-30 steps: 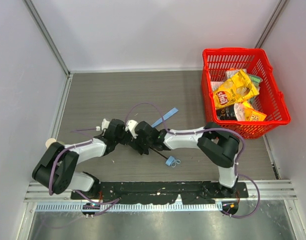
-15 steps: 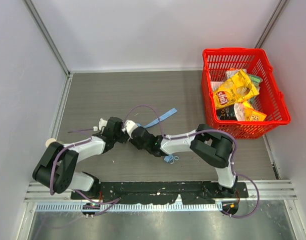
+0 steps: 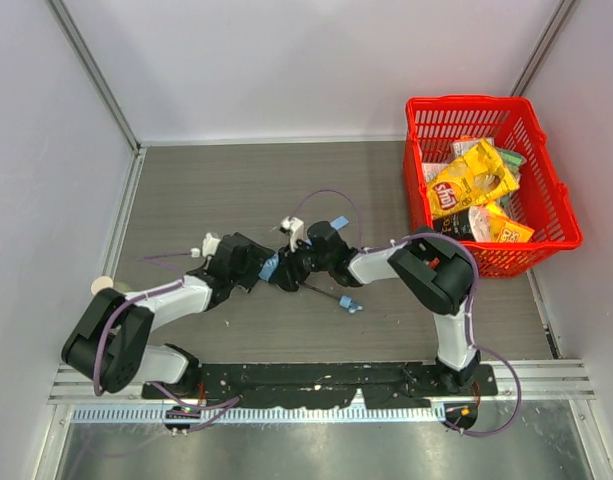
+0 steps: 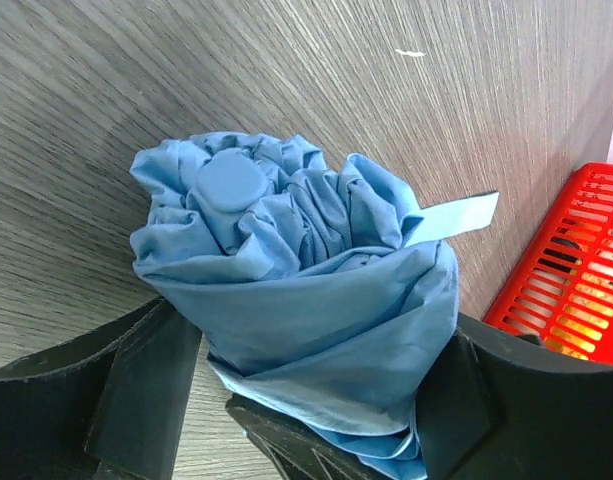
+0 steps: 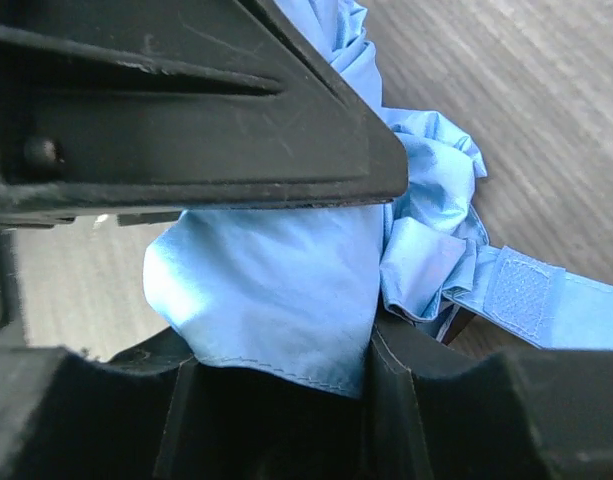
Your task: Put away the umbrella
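Two wrist views (not the overhead) show the umbrella [image 4: 296,300] between jaws: right gripper [image 5: 321,290] clamps it; left gripper [image 4: 301,395], unclear.

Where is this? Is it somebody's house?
Probably a robot lab bench, not a house. The left arm and right arm are bolted to a rail at the table edge, plain white panels wall it in, and a red basket holds snack bags.

centre: white-and-black left arm [image 3: 176,297] and right arm [image 3: 371,266] are barring passage around sky-blue fabric umbrella [image 4: 306,290] | far right: red plastic basket [image 3: 464,101] is blocking | far left: grey wood-grain tabletop [image 3: 206,190] is lying open
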{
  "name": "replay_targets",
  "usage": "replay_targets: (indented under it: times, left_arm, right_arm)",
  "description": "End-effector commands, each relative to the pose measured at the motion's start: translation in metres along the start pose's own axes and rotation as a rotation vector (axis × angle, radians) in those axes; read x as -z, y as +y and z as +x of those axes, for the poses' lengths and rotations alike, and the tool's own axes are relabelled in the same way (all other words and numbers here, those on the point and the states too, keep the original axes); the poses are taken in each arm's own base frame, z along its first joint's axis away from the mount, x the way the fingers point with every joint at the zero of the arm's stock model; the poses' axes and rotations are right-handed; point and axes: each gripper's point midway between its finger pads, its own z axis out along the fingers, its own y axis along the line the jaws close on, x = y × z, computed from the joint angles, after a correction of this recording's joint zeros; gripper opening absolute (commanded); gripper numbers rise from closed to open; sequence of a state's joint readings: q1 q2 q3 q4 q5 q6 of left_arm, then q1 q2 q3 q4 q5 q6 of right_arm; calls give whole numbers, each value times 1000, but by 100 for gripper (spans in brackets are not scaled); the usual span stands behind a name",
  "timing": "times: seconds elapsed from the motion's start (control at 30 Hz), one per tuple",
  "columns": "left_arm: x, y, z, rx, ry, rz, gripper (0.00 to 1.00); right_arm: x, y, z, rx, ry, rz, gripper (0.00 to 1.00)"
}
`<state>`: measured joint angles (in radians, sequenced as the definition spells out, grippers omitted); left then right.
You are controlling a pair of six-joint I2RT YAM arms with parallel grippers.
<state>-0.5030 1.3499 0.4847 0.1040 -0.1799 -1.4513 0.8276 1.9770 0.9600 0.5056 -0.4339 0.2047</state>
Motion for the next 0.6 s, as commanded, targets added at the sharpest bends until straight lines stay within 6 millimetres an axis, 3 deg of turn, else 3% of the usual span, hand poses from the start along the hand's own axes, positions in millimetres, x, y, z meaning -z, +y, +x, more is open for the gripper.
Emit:
replay_targets:
  times: [0.0, 0.2, 0.27, 0.3, 0.43, 0.53, 0.57]
  left_arm:
    - [1, 72, 14, -71, 44, -240, 80]
    - [-3, 68, 10, -80, 30, -244, 76]
    - [-6, 61, 15, -93, 52, -200, 62]
    - [-10, 45, 16, -82, 52, -123, 47]
    - [-11, 40, 20, -73, 63, -56, 11]
    - [-8, 41, 19, -60, 59, -41, 0]
    - [-7, 41, 19, -55, 59, -39, 0]
  right_arm:
    - [11, 39, 38, -281, 113, -284, 1]
    - [28, 54, 3, -423, 6, -500, 1]
    - [29, 59, -2, -424, 9, -544, 1]
    - [30, 62, -2, -425, 16, -555, 1]
    - [28, 54, 3, -403, 46, -499, 1]
    - [23, 38, 8, -367, 75, -363, 1]
    - [23, 23, 13, -350, 96, -255, 1]
